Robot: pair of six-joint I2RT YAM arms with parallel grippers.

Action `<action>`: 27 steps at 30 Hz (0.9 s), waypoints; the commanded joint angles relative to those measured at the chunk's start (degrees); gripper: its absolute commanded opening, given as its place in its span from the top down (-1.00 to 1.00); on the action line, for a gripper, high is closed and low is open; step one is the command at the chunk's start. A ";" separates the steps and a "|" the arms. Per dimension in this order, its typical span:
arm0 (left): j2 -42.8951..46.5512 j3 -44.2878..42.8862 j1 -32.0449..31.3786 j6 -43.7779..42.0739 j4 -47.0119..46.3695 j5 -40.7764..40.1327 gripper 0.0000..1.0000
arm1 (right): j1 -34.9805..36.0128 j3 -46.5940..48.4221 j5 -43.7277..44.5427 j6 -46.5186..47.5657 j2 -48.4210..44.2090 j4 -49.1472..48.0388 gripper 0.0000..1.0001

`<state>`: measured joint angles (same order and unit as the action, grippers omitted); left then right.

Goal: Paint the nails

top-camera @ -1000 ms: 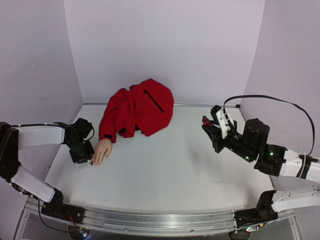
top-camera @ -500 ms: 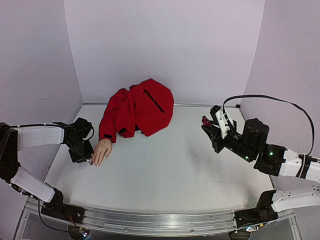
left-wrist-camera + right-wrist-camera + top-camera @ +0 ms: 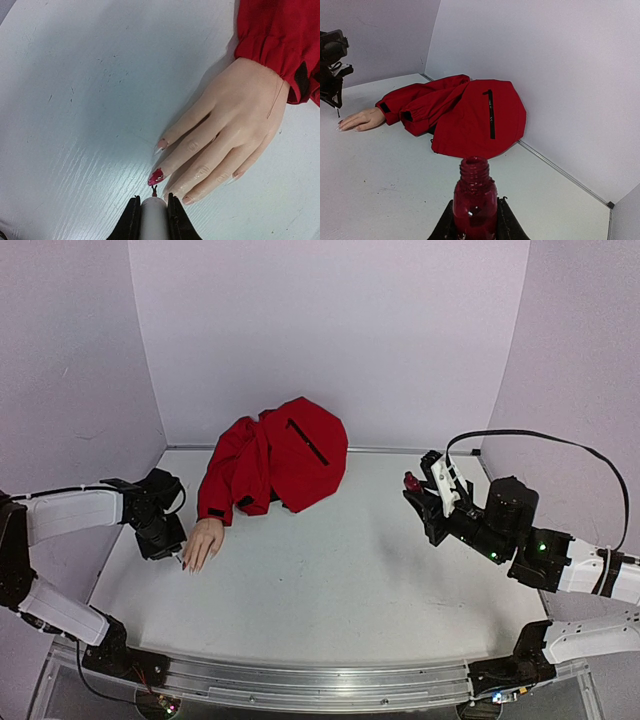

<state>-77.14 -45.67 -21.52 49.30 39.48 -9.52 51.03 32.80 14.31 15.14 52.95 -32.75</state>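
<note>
White tabletop point(image 3: 330, 580): the nails point(image 3: 155, 176) lie just ahead of the left gripper point(image 3: 151, 214), whose jaws clamp a brush cap point(image 3: 152, 222). Well apart, the right gripper point(image 3: 475, 222) clamps an open polish bottle point(image 3: 475, 195).

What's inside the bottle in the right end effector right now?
The small translucent red bottle shows red all through its wall, likely polish, and its neck is open with no cap. The right end effector covers its base, so the bottom cannot be seen.
</note>
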 commanded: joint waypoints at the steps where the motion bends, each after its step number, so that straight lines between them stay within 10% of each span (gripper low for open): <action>1: -1.17 -3.11 0.34 -1.51 -0.70 0.20 1.00 | -0.27 0.03 -0.01 -0.81 -0.70 -4.74 1.00; 27: -4.67 -3.29 0.34 -1.80 -3.01 0.42 1.00 | -0.36 -0.09 0.13 -0.81 -0.79 -4.69 1.00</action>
<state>-81.23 -46.81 -21.52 47.94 37.82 -8.58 51.03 32.18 14.33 14.96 52.95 -33.04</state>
